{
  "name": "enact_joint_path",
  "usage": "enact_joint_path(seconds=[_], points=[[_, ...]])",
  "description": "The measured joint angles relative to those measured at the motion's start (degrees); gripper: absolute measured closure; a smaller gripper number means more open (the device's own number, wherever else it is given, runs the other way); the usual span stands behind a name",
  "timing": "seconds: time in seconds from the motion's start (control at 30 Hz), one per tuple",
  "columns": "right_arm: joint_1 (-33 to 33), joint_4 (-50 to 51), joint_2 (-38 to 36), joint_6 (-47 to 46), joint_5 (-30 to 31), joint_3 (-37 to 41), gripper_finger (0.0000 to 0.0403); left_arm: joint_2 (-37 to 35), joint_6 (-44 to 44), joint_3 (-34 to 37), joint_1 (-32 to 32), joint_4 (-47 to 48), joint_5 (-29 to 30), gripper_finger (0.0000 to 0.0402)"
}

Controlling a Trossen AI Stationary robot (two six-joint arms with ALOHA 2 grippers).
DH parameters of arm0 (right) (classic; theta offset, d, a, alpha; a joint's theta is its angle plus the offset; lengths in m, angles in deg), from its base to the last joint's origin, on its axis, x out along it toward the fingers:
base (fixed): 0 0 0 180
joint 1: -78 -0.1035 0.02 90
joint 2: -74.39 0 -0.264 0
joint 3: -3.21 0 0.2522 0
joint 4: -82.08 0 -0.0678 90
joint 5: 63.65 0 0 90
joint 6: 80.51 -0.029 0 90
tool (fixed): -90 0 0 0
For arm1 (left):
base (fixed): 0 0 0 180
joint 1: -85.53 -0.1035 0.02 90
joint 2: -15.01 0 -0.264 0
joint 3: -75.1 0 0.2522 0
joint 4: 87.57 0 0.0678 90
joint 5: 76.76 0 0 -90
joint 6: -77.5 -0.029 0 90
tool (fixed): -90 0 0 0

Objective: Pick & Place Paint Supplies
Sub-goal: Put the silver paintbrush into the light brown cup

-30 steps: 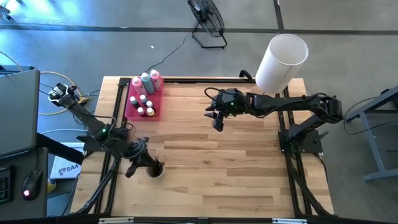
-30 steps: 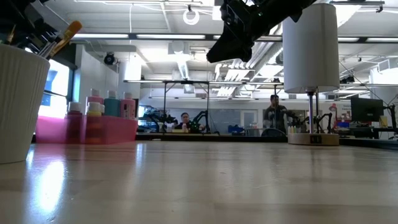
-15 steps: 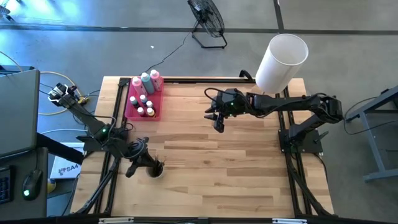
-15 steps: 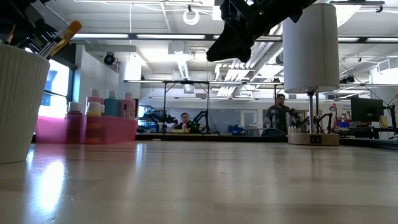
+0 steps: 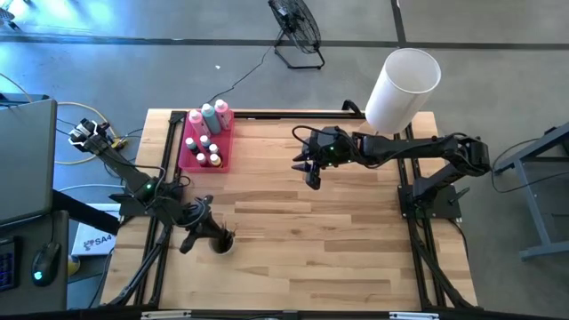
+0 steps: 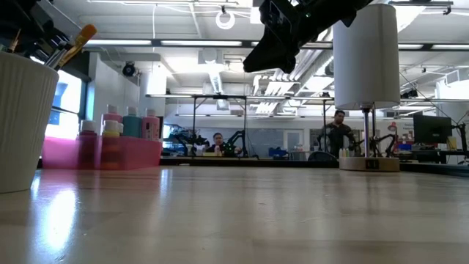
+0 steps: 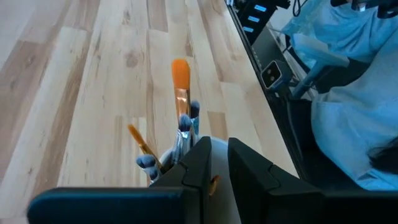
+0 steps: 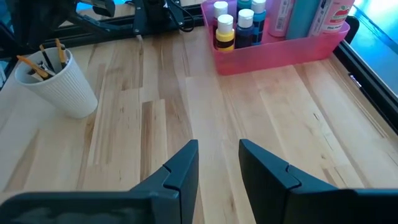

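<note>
Left gripper [image 5: 220, 238] is mine: fingers nearly shut, holding none of the brushes that stand in the white cup [image 5: 222, 244] right below it. Bottles [image 5: 207, 118] and paint pots [image 5: 205, 149] sit in the pink tray [image 5: 187, 156], close together. Right gripper [image 5: 311, 174] hangs over mid-table, jaws parted, holding nothing.

cup [image 6: 22, 117]: cut off by edge | brushes [image 7: 180, 99]: lower handles hidden

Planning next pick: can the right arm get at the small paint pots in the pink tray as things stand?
Probably yes. The right end effector hangs open above bare table, with nothing between it and the paint pots in the pink tray.
</note>
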Motion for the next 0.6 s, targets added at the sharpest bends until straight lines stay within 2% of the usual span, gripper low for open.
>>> enact_joint_path(seconds=[0.17, 0.43, 0.6], points=[[0.00, -0.02, 0.00, 0.02, 0.00, 0.00, 0.0294, 0.00, -0.41, 0.00, 0.00, -1.89, 1.28, 0.0336], [0.00, -0.02, 0.00, 0.04, 0.00, 0.02, 0.0294, -0.16, -0.34, 0.00, 0.00, -2.82, -0.70, 0.0264], [0.00, -0.06, 0.02, 1.25, -0.40, 0.02, 0.0294, -2.33, -0.86, -1.60, 0.00, -2.15, -0.92, 0.0254]])
